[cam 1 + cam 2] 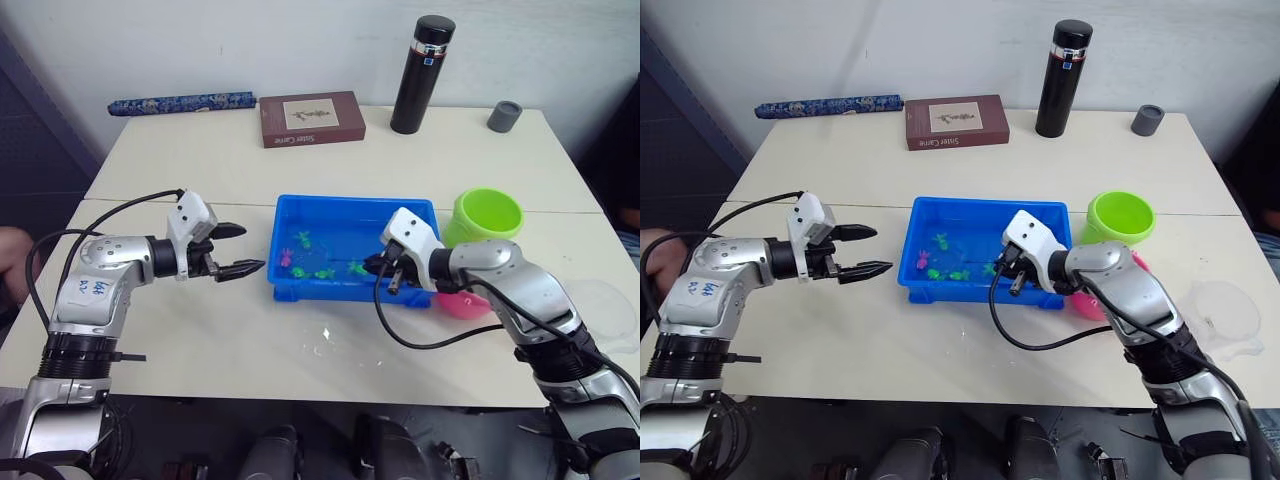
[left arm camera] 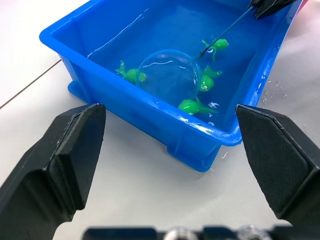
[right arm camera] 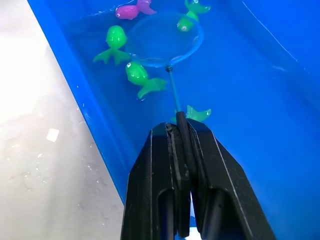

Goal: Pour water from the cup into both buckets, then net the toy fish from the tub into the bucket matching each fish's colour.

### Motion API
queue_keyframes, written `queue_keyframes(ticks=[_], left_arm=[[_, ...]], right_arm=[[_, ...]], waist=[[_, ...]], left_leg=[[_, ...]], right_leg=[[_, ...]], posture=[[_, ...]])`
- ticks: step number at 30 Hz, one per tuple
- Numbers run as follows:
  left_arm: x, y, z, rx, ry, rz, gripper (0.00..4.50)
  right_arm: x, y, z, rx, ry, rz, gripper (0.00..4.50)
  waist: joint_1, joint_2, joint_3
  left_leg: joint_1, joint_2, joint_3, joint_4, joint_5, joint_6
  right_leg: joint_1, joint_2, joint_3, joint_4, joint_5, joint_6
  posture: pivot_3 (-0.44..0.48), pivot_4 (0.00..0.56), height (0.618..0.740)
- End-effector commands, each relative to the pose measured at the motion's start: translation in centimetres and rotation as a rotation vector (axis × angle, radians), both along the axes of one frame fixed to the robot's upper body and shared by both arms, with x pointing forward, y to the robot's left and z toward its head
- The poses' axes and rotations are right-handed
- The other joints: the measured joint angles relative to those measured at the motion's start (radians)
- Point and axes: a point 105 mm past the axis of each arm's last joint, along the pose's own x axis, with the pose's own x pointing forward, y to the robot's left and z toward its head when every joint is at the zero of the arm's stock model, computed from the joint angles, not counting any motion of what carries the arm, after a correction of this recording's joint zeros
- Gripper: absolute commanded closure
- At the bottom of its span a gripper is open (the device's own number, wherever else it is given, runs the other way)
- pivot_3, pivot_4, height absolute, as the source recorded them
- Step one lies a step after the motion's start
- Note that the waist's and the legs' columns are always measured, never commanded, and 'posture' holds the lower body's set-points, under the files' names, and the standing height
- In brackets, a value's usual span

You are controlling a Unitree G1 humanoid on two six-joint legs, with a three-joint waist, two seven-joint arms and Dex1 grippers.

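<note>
The blue tub (image 1: 415, 212) sits mid-table, holding water and several toy fish: green fish (image 3: 116, 39) and a pink fish (image 3: 131, 10). My right gripper (image 3: 182, 150) is shut on the thin handle of a small round net (image 3: 162, 40). The net's hoop is dipped in the water among the fish. My left gripper (image 1: 250, 248) hovers open just left of the tub, holding nothing. The lime green bucket (image 1: 487, 215) stands right of the tub. The pink bucket (image 1: 462, 304) is in front of it, mostly hidden behind my right arm. The clear cup (image 1: 608, 312) rests near the table's right edge.
A tall black flask (image 1: 420, 75), a small grey cap (image 1: 505, 116), a brown book (image 1: 312, 118) and a blue patterned roll (image 1: 180, 103) line the back of the table. Water drops (image 1: 325, 335) lie on the table in front of the tub.
</note>
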Motion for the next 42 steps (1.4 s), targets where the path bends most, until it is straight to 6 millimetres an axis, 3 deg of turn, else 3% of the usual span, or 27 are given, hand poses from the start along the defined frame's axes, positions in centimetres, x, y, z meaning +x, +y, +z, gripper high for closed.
queue_keyframes(ticks=[1, 5, 11, 15, 22, 29, 42], left_arm=[[0.0, 0.4, 1.4, -0.004, -0.051, -0.002, 0.05], [0.0, 0.4, 1.3, -0.004, -0.053, -0.001, 0.05], [-0.1, 0.6, 1.3, -0.002, -0.058, 0.003, 0.05], [-0.1, 0.7, 1.2, -0.001, -0.055, 0.003, 0.05], [0.2, 0.5, 1.3, 0.002, -0.06, -0.007, 0.05], [0.2, 0.5, 1.5, 0.006, -0.065, -0.014, 0.05], [0.1, 0.3, 1.2, 0.004, -0.056, -0.018, 0.05]], right_arm=[[0.2, 0.6, 0.9, -0.014, -0.062, 0.027, 4.5], [0.4, 0.6, 1.4, -0.015, -0.089, 0.026, 4.5], [0.4, -1.4, 4.4, 0.013, -0.144, -0.012, 4.5], [-0.6, -1.5, 5.4, 0.057, -0.13, 0.02, 4.5], [-1.0, -0.9, 3.7, 0.039, -0.076, 0.024, 4.5], [0.0, -2.6, 2.5, -0.034, -0.111, -0.049, 4.5], [-0.2, -5.5, 1.0, -0.081, -0.076, -0.116, 4.5]], waist=[[-0.001, 0.0, 0.0], [-0.002, 0.0, 0.0], [0.001, 0.0, 0.0], [0.001, 0.0, 0.0], [-0.001, 0.0, 0.0], [0.003, 0.0, 0.0], [0.003, 0.0, 0.0]], left_leg=[[0.0, 0.0, 0.0, 0.0, 0.0, 0.0], [0.0, 0.0, 0.0, 0.0, 0.0, 0.0], [0.0, 0.0, 0.0, 0.0, 0.0, 0.0], [0.0, 0.0, 0.0, 0.0, 0.0, 0.0], [0.0, 0.0, -0.001, 0.0, 0.0, 0.0], [0.0, 0.0, -0.001, 0.0, 0.0, 0.0], [0.0, 0.0, -0.001, 0.0, 0.0, 0.0]], right_leg=[[0.0, 0.0, 0.0, 0.0, 0.0, 0.0], [0.0, 0.0, 0.0, 0.0, 0.0, 0.0], [0.0, 0.0, 0.0, 0.0, 0.0, 0.0], [0.0, 0.0, 0.0, -0.001, 0.0, 0.0], [0.0, 0.0, -0.001, -0.001, 0.0, 0.0], [0.0, 0.0, -0.001, -0.001, 0.0, 0.0], [0.0, 0.0, -0.001, -0.001, 0.0, 0.0]], posture=[[0.0, 0.15, 0.74], [0.0, 0.15, 0.74], [0.0, 0.15, 0.74], [0.0, 0.15, 0.74], [0.0, 0.15, 0.74], [0.0, 0.15, 0.74], [0.0, 0.15, 0.74]])
